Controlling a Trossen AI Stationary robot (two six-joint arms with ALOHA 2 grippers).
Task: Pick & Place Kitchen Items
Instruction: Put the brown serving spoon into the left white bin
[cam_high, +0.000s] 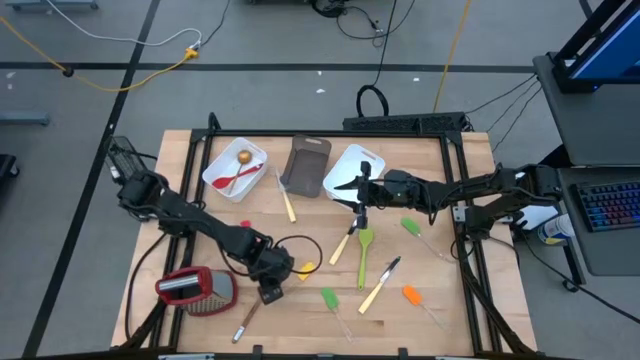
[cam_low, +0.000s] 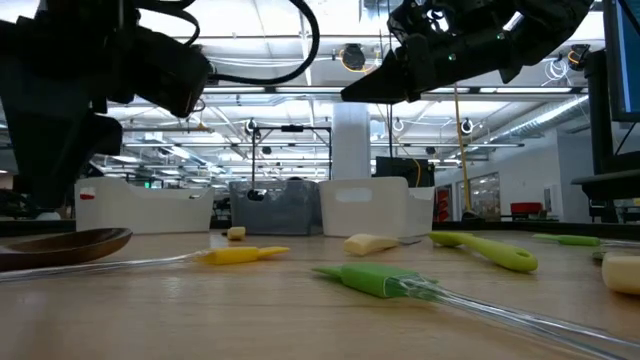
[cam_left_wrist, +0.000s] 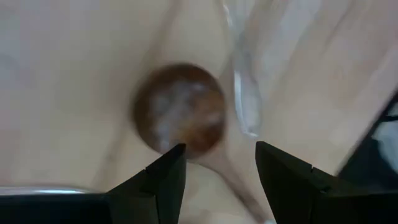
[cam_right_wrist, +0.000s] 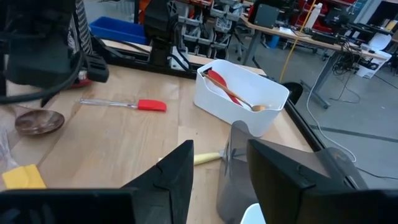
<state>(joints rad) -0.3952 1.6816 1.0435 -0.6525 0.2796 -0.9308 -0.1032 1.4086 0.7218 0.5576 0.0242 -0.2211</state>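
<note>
A wooden spoon (cam_high: 246, 320) lies near the table's near edge, its brown bowl (cam_left_wrist: 180, 118) up. My left gripper (cam_left_wrist: 221, 149) points steeply down just above it, open, one fingertip on each side of where the bowl meets the handle. From the high view this gripper (cam_high: 271, 288) hides the bowl. My right gripper (cam_right_wrist: 221, 152) hangs open and level above the table's far middle (cam_high: 352, 188), nothing between its fingers. Other kitchen items lie flat: a yellow spatula (cam_high: 305, 268), a red spatula (cam_right_wrist: 146, 104), a green spoon (cam_high: 365, 243), green spatulas (cam_high: 330, 298) and pale-handled knives (cam_high: 376, 288).
A red-topped metal grater (cam_high: 195, 290) lies left of my left gripper. At the far edge stand a white tub (cam_high: 232, 168) holding a red spoon and a wooden one, a grey tub (cam_high: 305, 165) and another white tub (cam_high: 355, 168). An orange spatula (cam_high: 412, 295) lies near right.
</note>
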